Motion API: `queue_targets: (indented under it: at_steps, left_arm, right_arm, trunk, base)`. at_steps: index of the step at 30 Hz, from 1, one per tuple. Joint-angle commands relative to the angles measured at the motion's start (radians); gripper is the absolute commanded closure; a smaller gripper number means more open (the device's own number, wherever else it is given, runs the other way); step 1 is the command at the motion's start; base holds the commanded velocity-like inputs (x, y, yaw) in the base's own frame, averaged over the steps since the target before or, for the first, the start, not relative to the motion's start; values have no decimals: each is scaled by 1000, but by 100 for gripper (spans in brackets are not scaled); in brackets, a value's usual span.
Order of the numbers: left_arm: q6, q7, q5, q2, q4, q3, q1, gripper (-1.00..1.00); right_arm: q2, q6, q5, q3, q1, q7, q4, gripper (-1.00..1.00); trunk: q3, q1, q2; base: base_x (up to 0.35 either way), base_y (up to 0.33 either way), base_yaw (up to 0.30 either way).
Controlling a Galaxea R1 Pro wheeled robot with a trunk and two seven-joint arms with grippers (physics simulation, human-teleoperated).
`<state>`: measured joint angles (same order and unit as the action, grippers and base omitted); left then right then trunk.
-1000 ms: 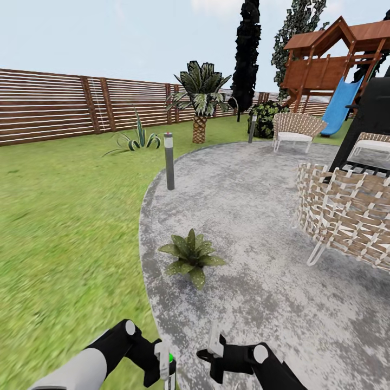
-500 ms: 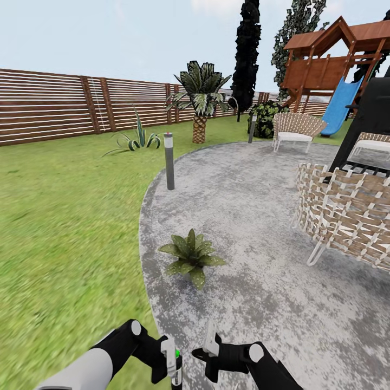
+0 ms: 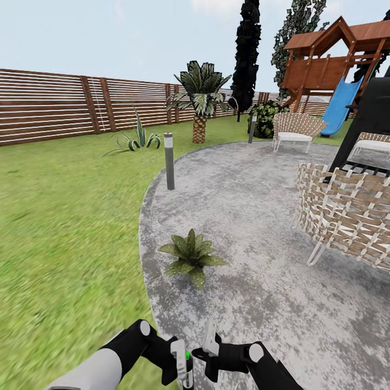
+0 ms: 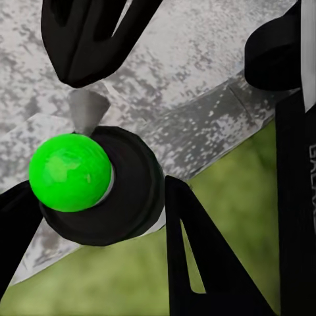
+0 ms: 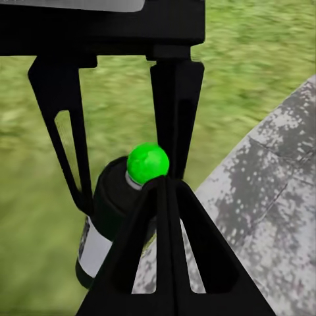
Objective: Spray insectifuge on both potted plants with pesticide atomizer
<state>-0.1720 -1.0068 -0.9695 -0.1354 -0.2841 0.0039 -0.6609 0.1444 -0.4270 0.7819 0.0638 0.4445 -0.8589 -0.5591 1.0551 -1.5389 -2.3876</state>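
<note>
Green lawn (image 3: 65, 227) filled the left of the garden, and a grey speckled paved round (image 3: 244, 216) took up the right, with a brown slatted fence (image 3: 54, 105) along the far side. One potted plant (image 3: 190, 255), a low rosette of pointed leaves, sat on the paving near its left edge, well apart from both arms. Farther off stood a grey bollard light (image 3: 169, 161), a striped spiky plant (image 3: 138, 138), a palm (image 3: 201, 97), woven chairs (image 3: 346, 208) and a wooden play tower with a blue slide (image 3: 338, 105).

At the near edge, the left gripper (image 3: 181, 364) was closed on the pesticide atomizer (image 3: 187, 368), its fingers (image 4: 197, 263) pressed against the black top with its bright green button (image 4: 70, 172); the bottle's white label band (image 5: 99, 250) showed from the right wrist. The right gripper (image 3: 211, 346) hung just beside it, holding nothing; how far its jaws stood apart could not be told.
</note>
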Motion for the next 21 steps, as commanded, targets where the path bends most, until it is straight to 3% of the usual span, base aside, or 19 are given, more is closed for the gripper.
queue_targets:
  at_steps: [1, 14, 21]
  left_arm:
    - [-10, -2, -7, -1, -1, 1, 0, 100]
    - [-11, -2, -3, -10, -1, 1, 0, 100]
    - [-7, 0, -11, 6, -1, -2, 0, 100]
  right_arm:
    - [1, -3, 7, 7, 0, -5, -1, 100]
    - [1, -3, 7, 7, 0, -5, -2, 100]
    - [0, -4, 8, 7, 0, -5, -1, 100]
  trunk:
    - [1, 0, 0]
    - [1, 0, 0]
    - [1, 0, 0]
  base:
    - [0, 0, 0]
    - [0, 0, 0]
    - [0, 0, 0]
